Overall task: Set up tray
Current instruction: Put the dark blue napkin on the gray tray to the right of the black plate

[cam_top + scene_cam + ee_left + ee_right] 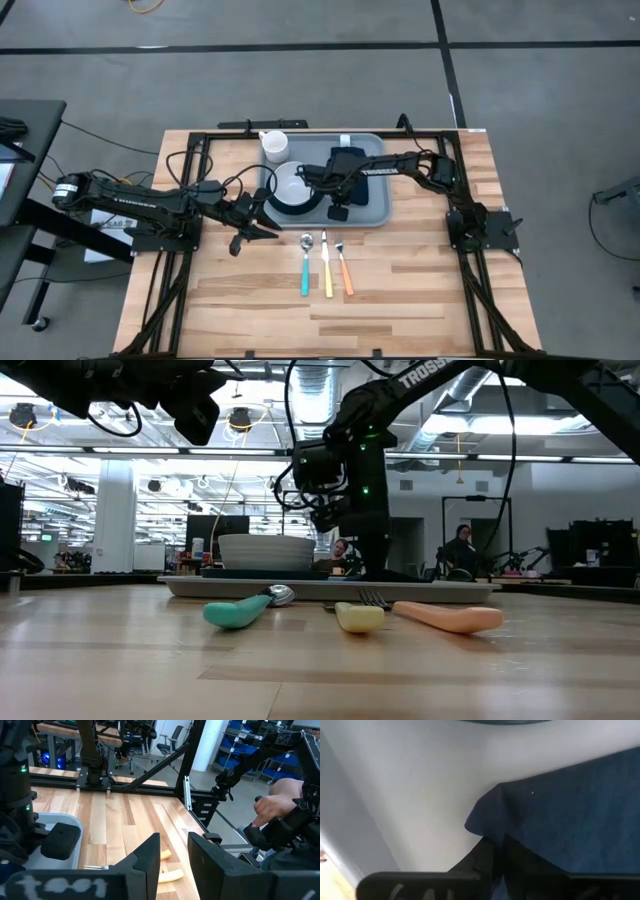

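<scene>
The tray (378,212) sits far-centre on the tabletop (420,290), already holding plate, bowl (292,184) and navy napkin (372,172). The right gripper (338,212), fingers nearly together, pinches the napkin's edge. Cutlery (325,265) waits nearside; the left gripper (240,238) hovers part-open.

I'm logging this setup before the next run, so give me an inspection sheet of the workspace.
Surface: wooden table, framed by black rails.
Job's things: tray holds navy plate with white bowl and navy napkin; white cup at tray's far corner.
Clutter: teal spoon, yellow knife, orange fork beside tray.
Grippers: right gripper closed on the napkin's edge; left gripper over the table, slightly apart, empty.
Cables: black cables along left arm.
Surroundings: people beyond table.
</scene>
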Action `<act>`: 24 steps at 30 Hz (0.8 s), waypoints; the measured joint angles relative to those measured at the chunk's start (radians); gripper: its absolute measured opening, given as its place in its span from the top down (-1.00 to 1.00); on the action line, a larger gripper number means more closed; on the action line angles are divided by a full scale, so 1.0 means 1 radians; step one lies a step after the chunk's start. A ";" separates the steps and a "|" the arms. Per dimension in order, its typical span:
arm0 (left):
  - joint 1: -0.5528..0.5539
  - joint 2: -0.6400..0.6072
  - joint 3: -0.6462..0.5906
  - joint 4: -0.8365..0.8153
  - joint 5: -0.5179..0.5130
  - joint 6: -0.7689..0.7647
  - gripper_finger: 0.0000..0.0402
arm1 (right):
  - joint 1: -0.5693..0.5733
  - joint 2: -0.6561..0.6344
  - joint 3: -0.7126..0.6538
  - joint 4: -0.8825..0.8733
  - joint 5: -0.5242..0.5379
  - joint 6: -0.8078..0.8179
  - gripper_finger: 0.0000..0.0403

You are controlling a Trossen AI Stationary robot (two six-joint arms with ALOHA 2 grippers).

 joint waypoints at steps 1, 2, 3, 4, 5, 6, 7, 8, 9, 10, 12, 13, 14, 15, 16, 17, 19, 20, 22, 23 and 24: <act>0.000 0.000 0.000 0.000 0.000 0.000 0.57 | 0.000 0.000 0.000 -0.003 0.000 -0.005 0.87; 0.000 0.000 0.000 0.000 0.000 0.000 0.57 | 0.001 0.000 0.000 -0.006 0.000 -0.012 0.86; 0.000 0.000 0.000 0.000 0.000 0.000 0.57 | 0.003 0.000 0.000 -0.006 0.000 -0.016 0.85; 0.000 0.000 0.000 0.000 0.000 0.000 0.57 | 0.005 0.000 0.000 -0.005 0.000 -0.020 0.84; 0.000 0.000 0.000 0.000 0.000 0.000 0.57 | 0.004 0.000 0.000 -0.005 0.001 -0.024 0.83; 0.000 0.000 0.000 -0.001 0.000 0.000 0.57 | 0.004 0.000 0.000 -0.005 0.000 -0.032 0.82; 0.000 0.000 0.000 -0.001 0.000 0.000 0.57 | 0.004 0.000 0.000 -0.005 0.001 -0.039 0.81; 0.000 0.000 0.000 0.000 0.000 0.000 0.57 | 0.004 0.000 0.000 -0.005 0.000 -0.041 0.79; 0.000 0.000 0.000 -0.001 0.000 0.000 0.57 | 0.004 0.000 0.000 -0.004 0.001 -0.041 0.77; 0.000 0.000 0.000 -0.001 0.000 0.000 0.57 | 0.004 0.000 0.000 -0.004 0.000 -0.042 0.75; 0.000 0.000 0.000 -0.001 0.000 0.000 0.57 | 0.004 0.000 0.000 -0.002 0.001 -0.042 0.71; 0.000 0.000 0.000 -0.001 0.000 0.000 0.57 | 0.004 0.000 0.000 0.000 0.001 -0.042 0.68; 0.000 0.000 0.000 -0.001 0.000 0.000 0.57 | 0.004 0.000 0.000 0.000 0.001 -0.042 0.65; 0.000 0.000 0.000 -0.001 0.000 0.000 0.57 | 0.004 0.000 0.000 0.000 0.001 -0.042 0.61; 0.000 0.000 0.000 -0.001 0.000 0.000 0.57 | 0.004 0.000 0.000 0.000 0.001 -0.042 0.57; 0.000 0.000 0.000 -0.001 0.000 0.000 0.57 | 0.004 0.000 0.000 -0.001 0.000 -0.042 0.53; 0.000 0.000 0.000 -0.001 0.000 0.000 0.57 | 0.005 0.000 0.000 0.000 0.000 -0.061 0.44; 0.000 0.000 0.000 -0.001 0.000 0.000 0.57 | 0.006 0.000 0.000 0.000 0.000 -0.067 0.39; 0.000 0.000 0.000 -0.001 0.000 0.000 0.57 | 0.009 0.000 0.000 -0.004 0.000 -0.068 0.30; 0.000 0.000 0.000 -0.001 0.000 0.000 0.57 | 0.010 0.000 0.000 -0.004 0.000 -0.069 0.26; 0.000 0.000 0.000 -0.001 0.000 0.000 0.57 | 0.011 0.000 0.000 -0.005 0.000 -0.070 0.21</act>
